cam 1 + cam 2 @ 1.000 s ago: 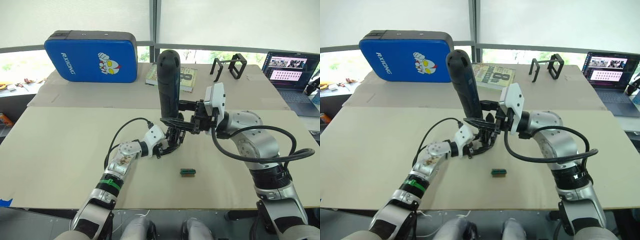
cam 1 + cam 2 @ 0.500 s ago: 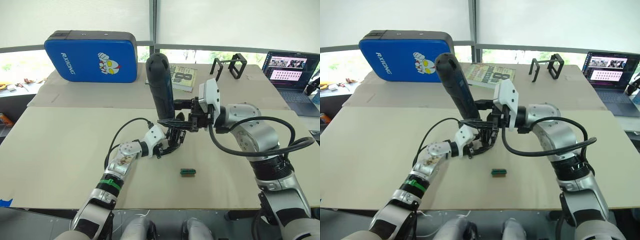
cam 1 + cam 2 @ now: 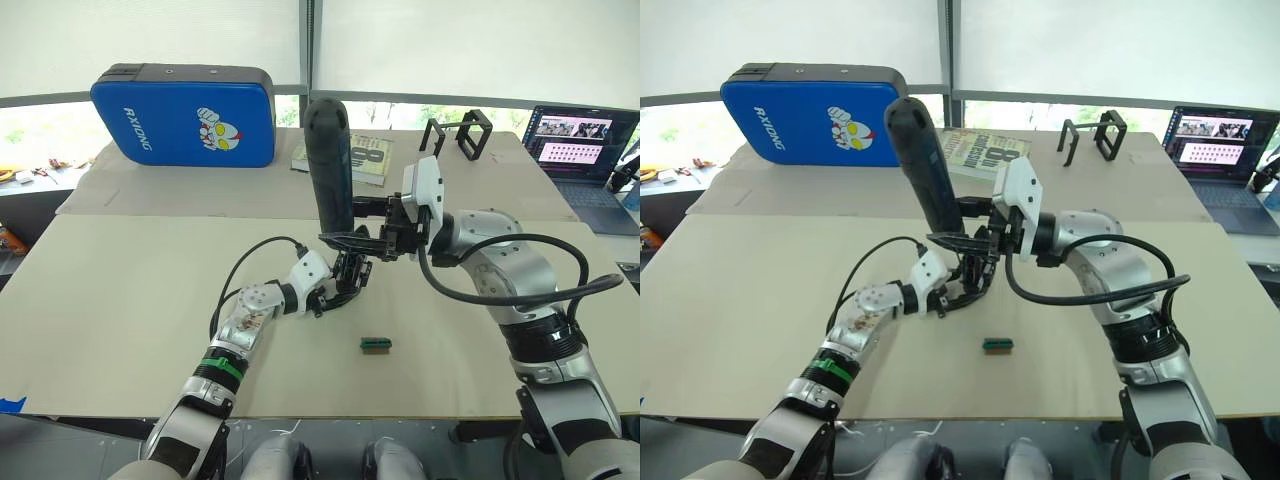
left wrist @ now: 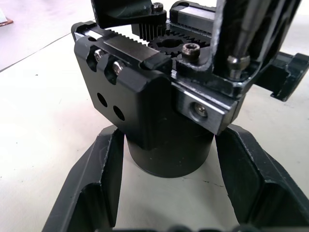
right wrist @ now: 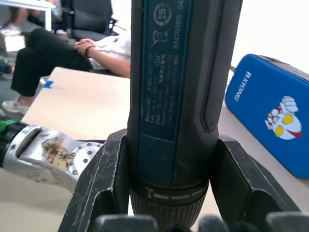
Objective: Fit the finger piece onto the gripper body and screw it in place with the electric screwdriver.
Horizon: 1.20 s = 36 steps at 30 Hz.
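Two arms are meeting near the middle of the bench (image 3: 120, 290). The left arm is lying low over the surface, reaching forward and inward, and its left tool (image 3: 345, 290) is gripping the round base of the gripper body (image 4: 164, 111), one black finger on each side of the cylinder. The right arm is bending at the elbow and sweeping inward from the right, wrist turned so that the right tool (image 3: 362, 228) is clamping the lower end of the electric screwdriver (image 3: 330, 165) between its two fingers.

The screwdriver is standing nearly upright, leaning slightly, its rounded butt pointing up and its bit end pointing down directly over the gripper body. In the right wrist view its barrel is showing a dark blue label panel with small print above a ribbed collar. The gripper body is sitting on the bench; from the left wrist view it is showing a black block with toothed racks, a gear, and several screw heads on top.

A small green-and-black block (image 3: 375, 344) is lying on the bench just in front of the tools
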Motion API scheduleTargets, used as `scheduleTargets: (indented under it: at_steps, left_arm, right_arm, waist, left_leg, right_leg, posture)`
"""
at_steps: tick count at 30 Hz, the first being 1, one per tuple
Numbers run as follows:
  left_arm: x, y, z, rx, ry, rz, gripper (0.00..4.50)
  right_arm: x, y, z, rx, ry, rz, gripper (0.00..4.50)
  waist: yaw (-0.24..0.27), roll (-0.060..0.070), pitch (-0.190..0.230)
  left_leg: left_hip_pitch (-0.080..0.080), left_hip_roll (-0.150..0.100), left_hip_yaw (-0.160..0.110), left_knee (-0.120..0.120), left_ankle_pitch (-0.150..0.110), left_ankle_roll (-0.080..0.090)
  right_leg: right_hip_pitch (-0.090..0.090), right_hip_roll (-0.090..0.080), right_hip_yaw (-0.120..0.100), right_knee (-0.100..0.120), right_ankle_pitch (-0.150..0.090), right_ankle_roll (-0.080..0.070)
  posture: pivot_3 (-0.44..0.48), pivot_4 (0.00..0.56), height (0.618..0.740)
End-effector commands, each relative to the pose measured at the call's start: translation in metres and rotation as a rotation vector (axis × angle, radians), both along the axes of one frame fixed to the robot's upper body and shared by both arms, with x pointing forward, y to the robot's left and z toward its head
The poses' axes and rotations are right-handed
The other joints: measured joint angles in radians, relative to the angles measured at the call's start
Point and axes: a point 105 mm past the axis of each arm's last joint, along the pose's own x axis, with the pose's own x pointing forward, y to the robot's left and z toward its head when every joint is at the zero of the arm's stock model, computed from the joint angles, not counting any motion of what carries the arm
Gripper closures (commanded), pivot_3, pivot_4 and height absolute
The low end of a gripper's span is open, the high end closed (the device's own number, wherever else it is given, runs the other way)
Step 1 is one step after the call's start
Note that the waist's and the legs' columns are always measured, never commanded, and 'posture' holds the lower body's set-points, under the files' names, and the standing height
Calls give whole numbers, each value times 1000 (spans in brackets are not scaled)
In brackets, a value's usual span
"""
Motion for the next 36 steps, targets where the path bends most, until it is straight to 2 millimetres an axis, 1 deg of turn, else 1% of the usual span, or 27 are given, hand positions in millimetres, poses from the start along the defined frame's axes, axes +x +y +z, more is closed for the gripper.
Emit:
scheduleTargets:
  at_steps: [1, 4, 7, 9, 11, 13, 20, 27, 31, 36]
  left_arm:
    - [3, -5, 33, -48, -121, -37, 2188]
    - [3, -4, 34, -49, -124, -34, 2188]
    - [3, -4, 34, -50, -124, -30, 2188]
    - [3, -3, 34, -50, -124, -29, 2188]
    - [3, -2, 34, -48, -123, -28, 2188]
    - [3, -2, 34, -47, -123, -27, 2188]
    - [4, -2, 34, -46, -123, -31, 2188]
    - [4, -3, 35, -48, -124, -30, 2188]
    - [4, -3, 34, -48, -121, -29, 2188]
    - [4, -3, 34, -48, -121, -32, 2188]
  right_arm:
    - [30, -49, -89, -239, 295, -311, 2585]
    - [25, -50, -91, -240, 307, -308, 2585]
    - [13, -42, -84, -159, 295, -218, 2585]
    - [8, -41, -86, -160, 260, -185, 2585]
    - [10, -43, -95, -216, 212, -195, 2585]
    - [15, -43, -99, -251, 183, -208, 2585]
    - [29, -32, -89, -274, 152, -236, 2585]
    - [26, -41, -90, -271, 179, -242, 2585]
    - [25, -46, -88, -250, 196, -259, 2585]
    - [26, -48, -87, -238, 203, -271, 2585]
  waist:
    - [0, 0, -1]
    - [0, -1, -1]
    - [1, -3, -3]
    - [3, -4, -4]
    - [1, -4, -5]
    - [0, -4, -5]
    - [0, -4, -5]
    - [1, -4, -5]
    - [0, -4, -5]
    - [0, -4, -5]
  left_leg:
    - [0, 0, 0, 0, 0, 0]
    - [0, 0, 0, -2, 0, 0]
    - [1, -1, 0, -5, 0, 0]
    - [1, -1, 0, -6, 0, 0]
    - [1, -1, 0, -6, 0, 0]
    - [2, -1, 0, -7, 0, 0]
    - [4, 0, 0, -9, 0, -1]
    - [4, -1, 0, -10, 0, -1]
    - [4, 0, 0, -10, 0, -1]
    - [4, 0, 0, -10, 0, -1]
  right_leg:
    - [0, 0, 0, 0, 0, 0]
    - [0, -1, 0, -1, 0, 0]
    - [0, -1, 0, -3, 1, 0]
    - [0, -1, 0, -3, 1, 0]
    - [0, -1, 0, -3, 1, 0]
    - [0, -1, -1, -3, 1, 0]
    - [1, -1, 0, -3, 1, -1]
    - [2, -2, -1, -3, 1, -1]
    - [2, -2, 0, -3, 1, -1]
    - [2, -2, 0, -4, 1, -1]
  posture:
    - [0, 150, 740]
    - [0, 150, 740]
    - [0, 150, 740]
    - [0, 150, 740]
    - [0, 150, 740]
    - [0, 150, 740]
    - [0, 150, 740]
    - [0, 150, 740]
    - [0, 150, 740]
    - [0, 150, 740]
